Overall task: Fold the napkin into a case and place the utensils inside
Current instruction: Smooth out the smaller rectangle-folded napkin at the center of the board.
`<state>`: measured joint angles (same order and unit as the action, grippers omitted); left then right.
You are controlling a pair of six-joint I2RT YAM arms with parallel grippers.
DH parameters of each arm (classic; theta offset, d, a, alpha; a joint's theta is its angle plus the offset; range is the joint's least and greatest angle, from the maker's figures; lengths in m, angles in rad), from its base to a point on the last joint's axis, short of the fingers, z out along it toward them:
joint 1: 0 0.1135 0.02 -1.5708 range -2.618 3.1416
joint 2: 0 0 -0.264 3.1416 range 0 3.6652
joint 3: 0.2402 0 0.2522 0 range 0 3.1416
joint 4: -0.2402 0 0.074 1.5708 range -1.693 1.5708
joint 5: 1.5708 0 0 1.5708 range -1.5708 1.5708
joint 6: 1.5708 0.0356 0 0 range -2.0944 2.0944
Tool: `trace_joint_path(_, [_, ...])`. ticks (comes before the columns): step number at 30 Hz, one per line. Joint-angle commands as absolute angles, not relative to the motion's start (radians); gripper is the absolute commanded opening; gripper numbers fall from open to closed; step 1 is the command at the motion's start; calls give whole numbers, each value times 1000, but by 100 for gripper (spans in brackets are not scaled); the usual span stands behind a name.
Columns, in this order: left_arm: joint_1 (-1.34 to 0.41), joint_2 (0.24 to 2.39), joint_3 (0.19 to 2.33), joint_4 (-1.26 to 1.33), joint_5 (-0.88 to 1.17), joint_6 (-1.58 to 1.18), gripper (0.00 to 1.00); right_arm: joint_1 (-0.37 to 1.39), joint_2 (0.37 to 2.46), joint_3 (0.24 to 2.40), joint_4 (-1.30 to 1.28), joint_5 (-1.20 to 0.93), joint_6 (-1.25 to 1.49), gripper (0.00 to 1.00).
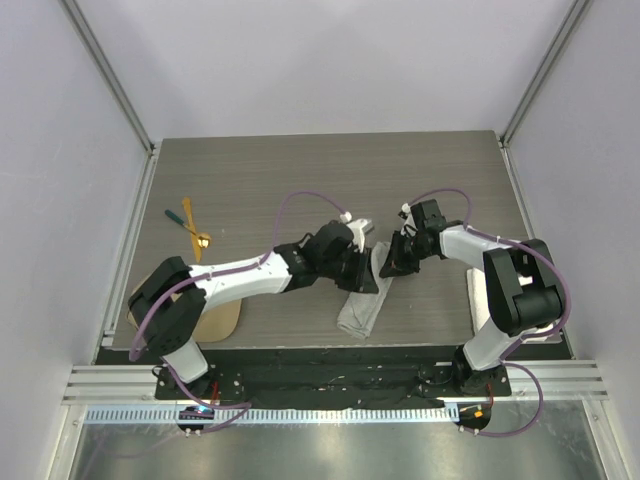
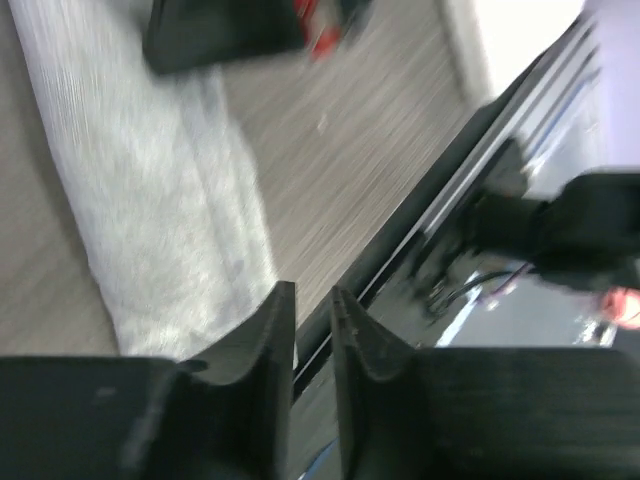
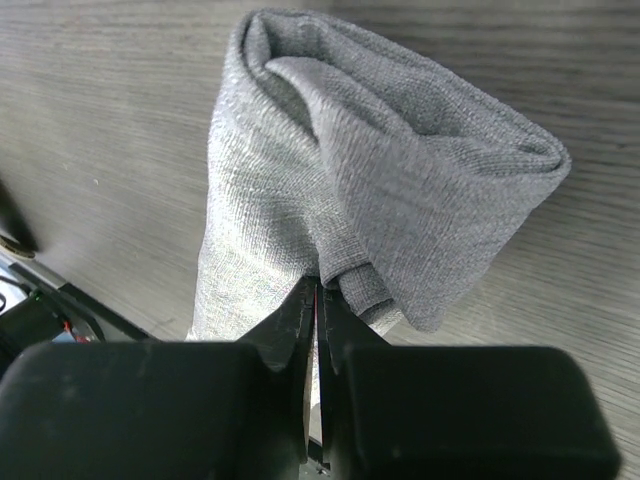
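at the tips of the right gripper, pressed almost together, a raised fold of the napkin is pinched; the rest lies ahead as a long flat folded strip; just beside it the left gripper stands slightly parted, empty, by the cloth's near end; the utensils lie well beyond that arm; so thin a pinch may slip, i judge, dropping the fold open

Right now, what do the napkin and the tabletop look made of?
Napkin: soft woven or knit cloth, light grey, matte; fine thread texture shows and it drapes in rounded folds. Tabletop: probably wood-look laminate, grey-brown, matte; straight grain streaks, no glare.
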<state>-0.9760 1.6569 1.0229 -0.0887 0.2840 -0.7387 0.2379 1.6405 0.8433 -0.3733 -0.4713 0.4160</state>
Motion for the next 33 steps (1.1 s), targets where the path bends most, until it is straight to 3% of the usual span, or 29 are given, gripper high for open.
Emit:
trace_joint_path(1, [-920,1702,1170,-136,284,-712,15,233,1592,897,-394,-411,403,10])
trace_joint_path(5, [-899,1853,1226,-103,259,-683,7,232,1575,946,-429,-399,416,11])
trace_joint_path(12, [-896,2002,1316,-68,219,-629,5,233,1548,1018,-480,-364,419,15])
trace_joint_path(25, [-894,2003,1315,6,262,-686,5,238,1536,1085,-640,-86,318,25])
trace_joint_path(33, [-876,2011,1377,-38,267,-669,6,252,1545,1078,-644,-43,296,34])
